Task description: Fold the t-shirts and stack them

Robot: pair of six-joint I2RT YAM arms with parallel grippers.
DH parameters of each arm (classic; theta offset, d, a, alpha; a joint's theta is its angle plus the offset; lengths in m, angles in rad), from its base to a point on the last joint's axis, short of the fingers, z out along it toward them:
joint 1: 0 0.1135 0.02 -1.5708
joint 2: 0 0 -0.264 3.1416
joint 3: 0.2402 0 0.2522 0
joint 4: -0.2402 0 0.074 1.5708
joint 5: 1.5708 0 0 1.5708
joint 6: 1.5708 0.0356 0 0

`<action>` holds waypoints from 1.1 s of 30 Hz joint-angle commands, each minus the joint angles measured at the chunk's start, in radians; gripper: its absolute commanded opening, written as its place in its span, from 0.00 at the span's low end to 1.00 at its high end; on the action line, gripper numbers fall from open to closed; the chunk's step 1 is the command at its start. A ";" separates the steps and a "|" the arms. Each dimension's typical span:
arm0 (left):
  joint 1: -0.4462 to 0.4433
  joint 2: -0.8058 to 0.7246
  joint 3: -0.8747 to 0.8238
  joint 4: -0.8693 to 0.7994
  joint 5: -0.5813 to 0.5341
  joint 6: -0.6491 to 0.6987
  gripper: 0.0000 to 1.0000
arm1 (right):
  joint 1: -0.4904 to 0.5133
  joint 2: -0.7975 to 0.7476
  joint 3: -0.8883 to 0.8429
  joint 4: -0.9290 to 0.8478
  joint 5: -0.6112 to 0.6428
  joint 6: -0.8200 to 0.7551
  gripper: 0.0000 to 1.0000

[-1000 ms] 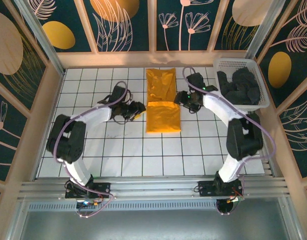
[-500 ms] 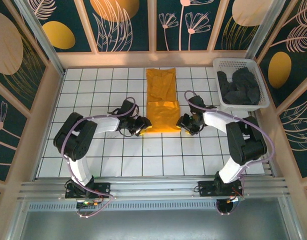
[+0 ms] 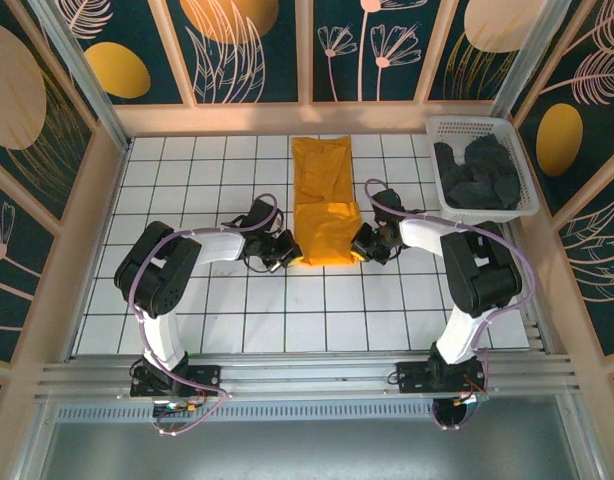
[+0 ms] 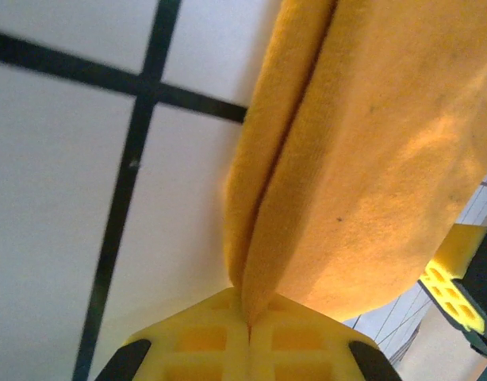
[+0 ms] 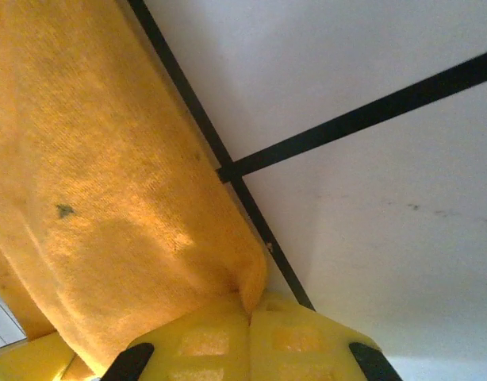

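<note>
The mustard t-shirt (image 3: 323, 200) lies as a long narrow strip at the table's centre, its near part doubled over. My left gripper (image 3: 286, 251) is shut on the shirt's near left corner, and my right gripper (image 3: 363, 244) is shut on its near right corner. In the left wrist view the yellow pads (image 4: 212, 341) pinch a two-layer fold of mustard t-shirt (image 4: 362, 151). In the right wrist view the pads (image 5: 291, 333) clamp the mustard t-shirt (image 5: 101, 190) at its corner. Dark charcoal t-shirts (image 3: 477, 172) sit piled in the basket.
The white lattice basket (image 3: 442, 126) stands at the back right corner. The white tiled table (image 3: 207, 300) with black grid lines is fenced by wooden rails. The right gripper's yellow pad (image 4: 458, 274) shows at the far edge of the left wrist view.
Both grippers came down from the shirt's middle to its near corners, then closed in and took hold. The near edge lies where it was.
</note>
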 commanded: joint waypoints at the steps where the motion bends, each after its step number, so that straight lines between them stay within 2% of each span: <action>1: -0.005 -0.090 -0.066 -0.014 0.013 -0.003 0.00 | 0.025 -0.084 -0.010 -0.054 0.008 -0.009 0.00; 6: -0.005 -0.253 -0.122 -0.029 0.069 -0.001 0.00 | 0.084 -0.217 -0.002 -0.216 0.006 -0.041 0.00; 10: -0.003 -0.363 -0.113 -0.076 0.050 -0.015 0.00 | 0.097 -0.290 0.025 -0.305 -0.015 -0.026 0.00; 13: 0.010 -0.409 -0.071 -0.112 -0.005 -0.024 0.00 | 0.092 -0.293 0.124 -0.356 -0.003 -0.025 0.00; 16: 0.051 -0.426 -0.038 -0.077 -0.032 -0.071 0.00 | 0.081 -0.227 0.260 -0.384 0.015 -0.034 0.00; 19: 0.099 -0.397 0.026 -0.034 -0.033 -0.107 0.00 | 0.066 -0.146 0.392 -0.393 0.025 -0.043 0.00; 28: 0.180 -0.154 0.354 -0.042 -0.029 -0.070 0.00 | 0.006 0.109 0.755 -0.399 0.057 -0.063 0.00; 33: 0.216 -0.006 0.483 -0.038 -0.020 -0.071 0.00 | -0.029 0.257 0.941 -0.373 0.014 -0.088 0.00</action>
